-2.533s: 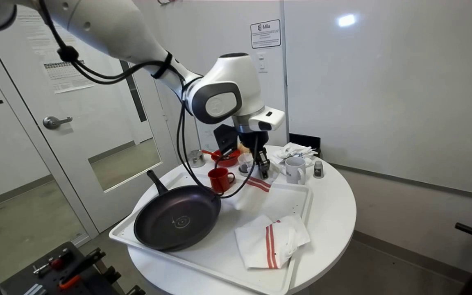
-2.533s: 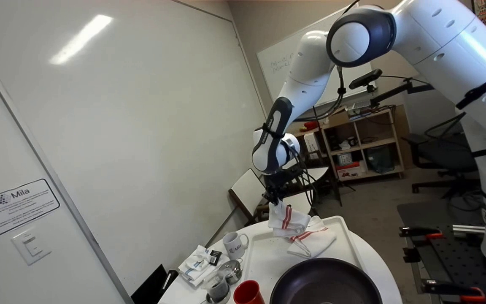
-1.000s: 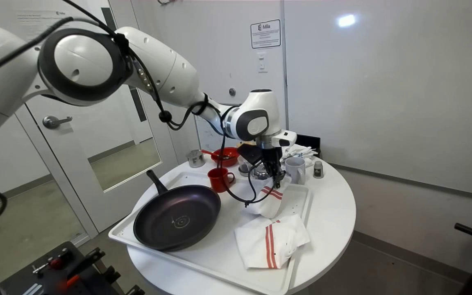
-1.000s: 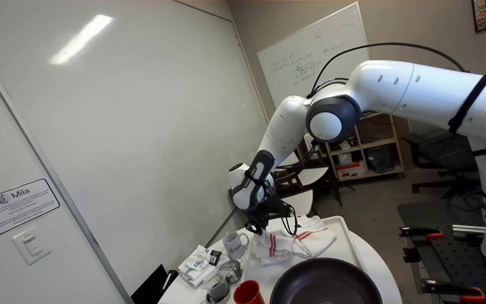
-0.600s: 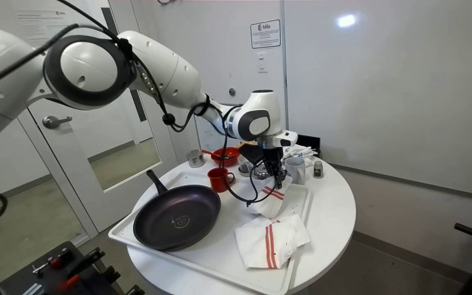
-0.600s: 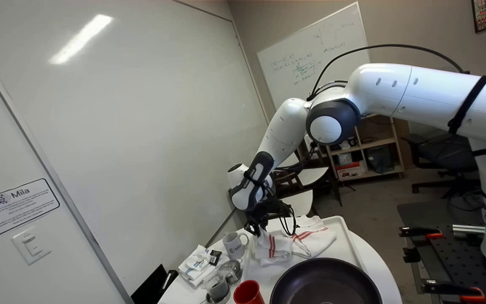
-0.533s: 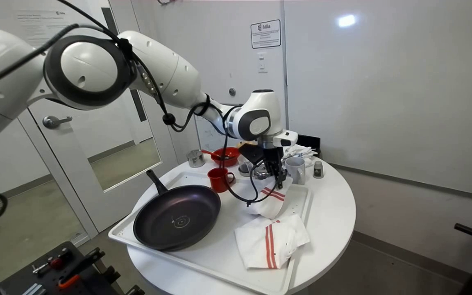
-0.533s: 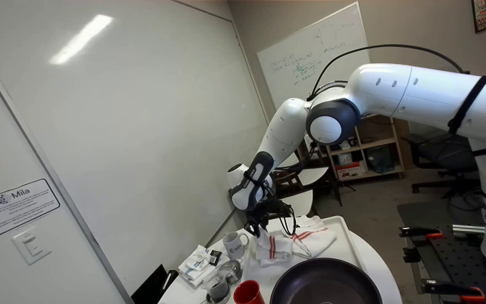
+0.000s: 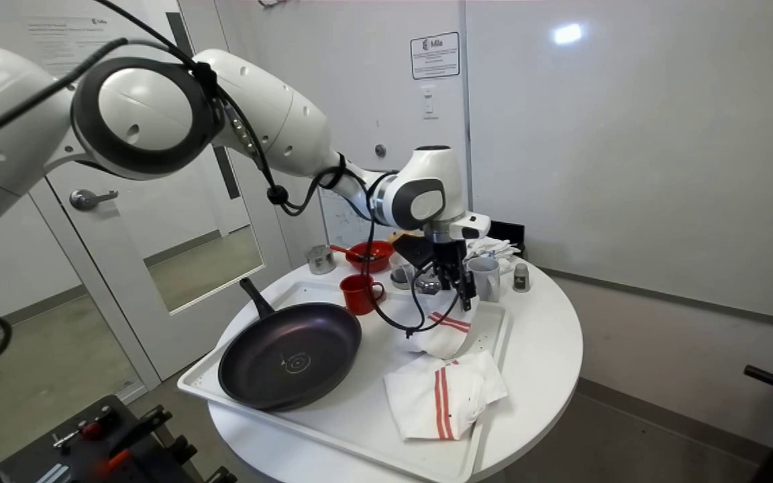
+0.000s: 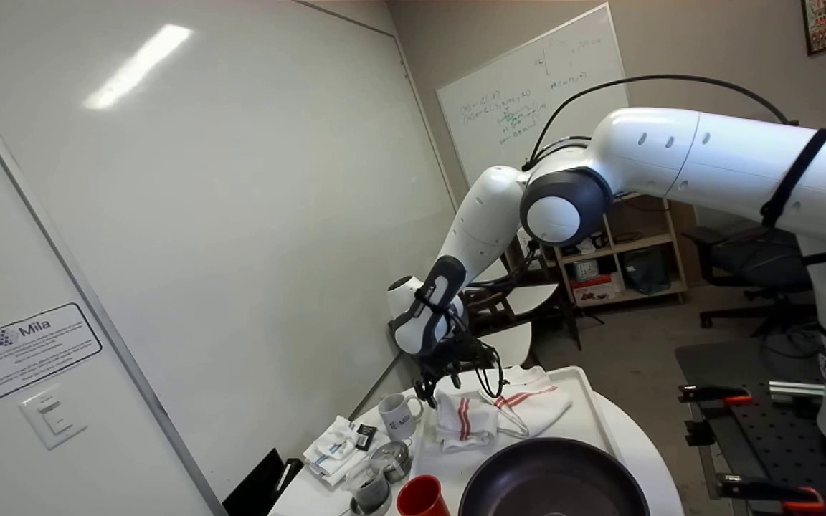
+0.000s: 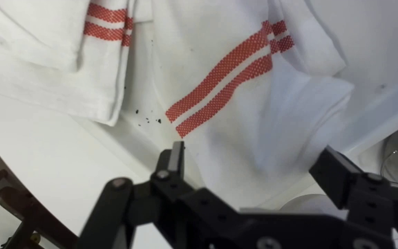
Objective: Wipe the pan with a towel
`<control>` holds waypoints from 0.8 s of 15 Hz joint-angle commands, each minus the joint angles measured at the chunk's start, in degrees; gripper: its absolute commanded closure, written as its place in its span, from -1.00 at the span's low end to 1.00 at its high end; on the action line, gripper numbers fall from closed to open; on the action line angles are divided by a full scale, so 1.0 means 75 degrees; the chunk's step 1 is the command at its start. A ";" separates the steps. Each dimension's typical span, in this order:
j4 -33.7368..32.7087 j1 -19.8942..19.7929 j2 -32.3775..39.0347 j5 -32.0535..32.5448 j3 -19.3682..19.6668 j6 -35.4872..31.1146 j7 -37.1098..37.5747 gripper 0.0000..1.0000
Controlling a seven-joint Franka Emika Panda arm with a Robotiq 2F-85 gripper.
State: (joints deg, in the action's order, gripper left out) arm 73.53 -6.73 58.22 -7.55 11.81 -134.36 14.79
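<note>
Newly parted, the angular tool (image 11: 251,154) gapes over the creased, red-striped woven towel (image 11: 235,100).

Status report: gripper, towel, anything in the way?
Gripper open at edge of towel, no grip. Towel on tray, beside second towel, apart from pan. White mug close to gripper, possible bump.

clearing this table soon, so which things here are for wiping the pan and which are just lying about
For the job: pan, gripper, towel below the gripper

Lying about: other towel, red mug, white mug, red bowl, metal cup
</note>
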 commanded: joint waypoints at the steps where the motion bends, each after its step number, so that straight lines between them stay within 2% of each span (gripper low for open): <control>1: 0.0110 -0.0050 -0.0189 0.0236 -0.0043 0.0122 0.0088 -1.00; 8: 0.0746 0.0038 -0.0756 0.0390 0.0018 -0.0143 0.0054 -1.00; 12: 0.1526 0.0072 -0.1476 0.0492 -0.0010 -0.0143 -0.0150 -1.00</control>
State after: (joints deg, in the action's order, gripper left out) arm 77.60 -6.59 53.32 -5.75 12.05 -134.59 14.55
